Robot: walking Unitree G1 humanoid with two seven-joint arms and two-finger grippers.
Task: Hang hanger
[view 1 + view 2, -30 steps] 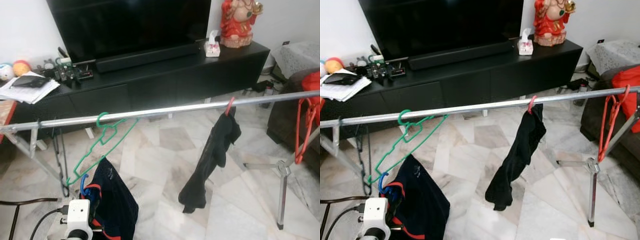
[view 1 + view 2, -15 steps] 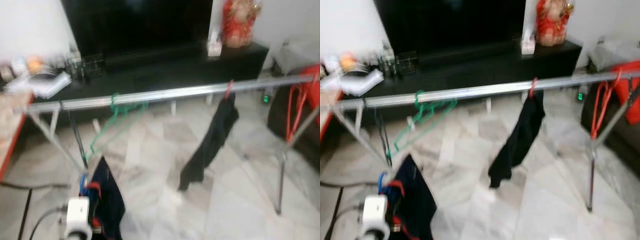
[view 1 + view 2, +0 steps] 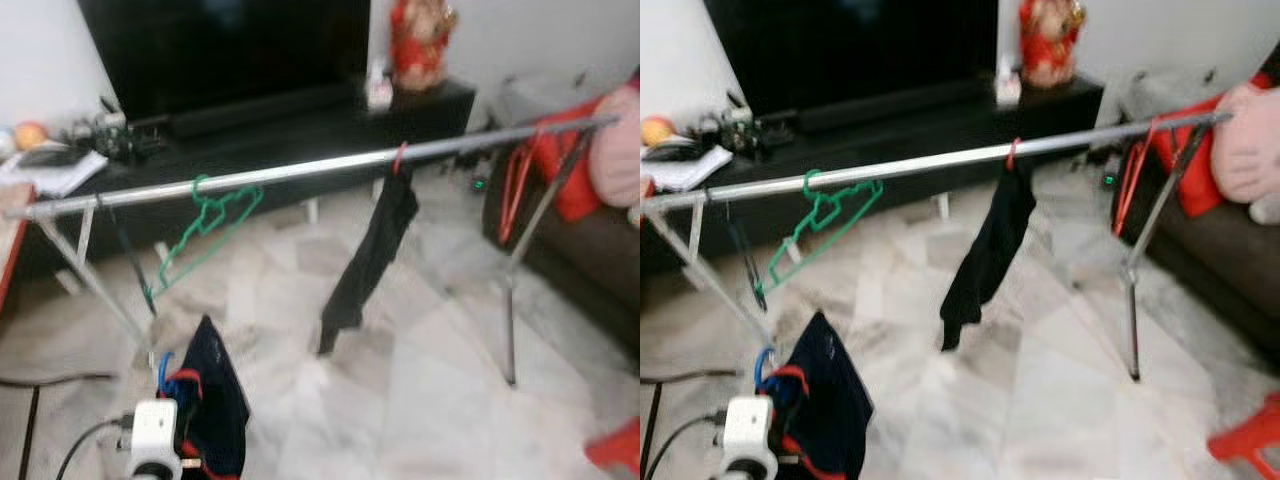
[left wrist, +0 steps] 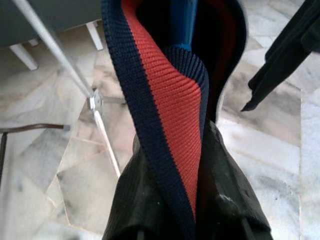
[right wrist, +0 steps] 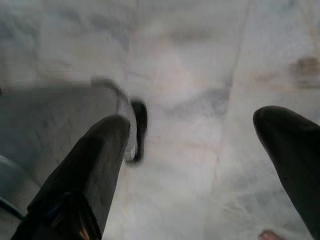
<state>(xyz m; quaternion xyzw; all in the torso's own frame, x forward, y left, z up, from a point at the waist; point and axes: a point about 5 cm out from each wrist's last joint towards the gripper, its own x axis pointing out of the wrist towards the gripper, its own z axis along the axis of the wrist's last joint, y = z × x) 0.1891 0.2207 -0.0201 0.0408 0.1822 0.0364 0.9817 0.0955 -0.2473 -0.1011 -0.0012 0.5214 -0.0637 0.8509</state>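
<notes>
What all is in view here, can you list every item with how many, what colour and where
Rail: one, silver, across the room on metal legs.
Green hanger: one, empty, on the rail's left part.
Black garment: one, on a red hanger mid-rail.
Red hangers: at the rail's right end; count unclear.
TV cabinet: one, black, behind the rail.
Red figurine: one, on the cabinet.
Papers: white, cabinet's left end.
Navy garment: one, red trim, on a blue hanger, held low left.
Left gripper: shut on the navy garment.
Right gripper: open, over the floor.
</notes>
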